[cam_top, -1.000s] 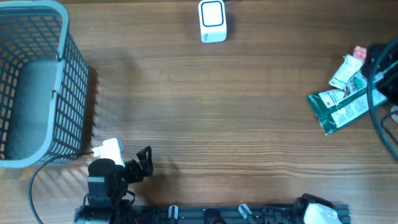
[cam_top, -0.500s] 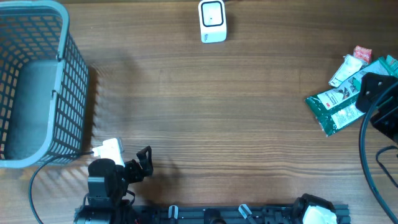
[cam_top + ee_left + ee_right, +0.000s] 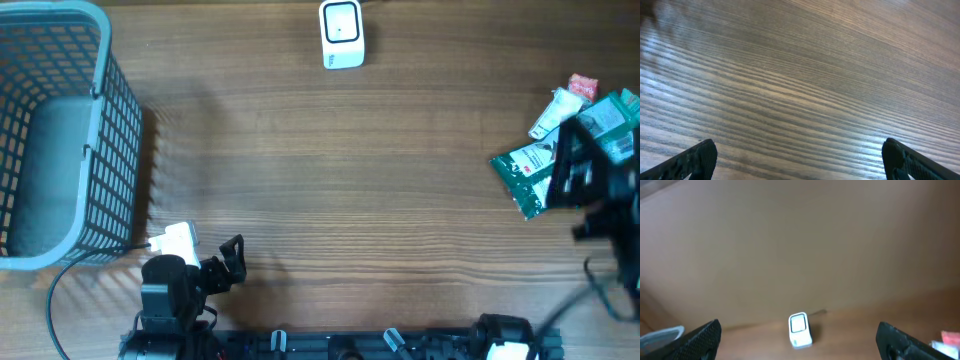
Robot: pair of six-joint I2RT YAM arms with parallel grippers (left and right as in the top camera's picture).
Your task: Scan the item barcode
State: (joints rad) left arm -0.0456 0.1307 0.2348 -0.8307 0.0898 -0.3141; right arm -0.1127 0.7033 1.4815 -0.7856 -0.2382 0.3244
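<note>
Grey-blue plastic mesh basket (image 3: 60, 130) near the left pincer (image 3: 800, 167), that pincer spread wide over the brown wood-grain table (image 3: 350, 200), small white box scanner (image 3: 342, 35) far ahead, green-and-white printed packets (image 3: 525, 170) partly under the blurred right arm, right pincer (image 3: 799, 350) spread wide.

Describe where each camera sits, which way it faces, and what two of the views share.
Overhead: above the table, looking straight down; left arm at the bottom edge, right arm blurred over the packets.
Left wrist: low, facing bare wood; left fingertips in the bottom corners, wide apart.
Right wrist: raised, looking level across the table; right fingertips in the bottom corners.
Shared: overhead and right wrist both show the white scanner.
</note>
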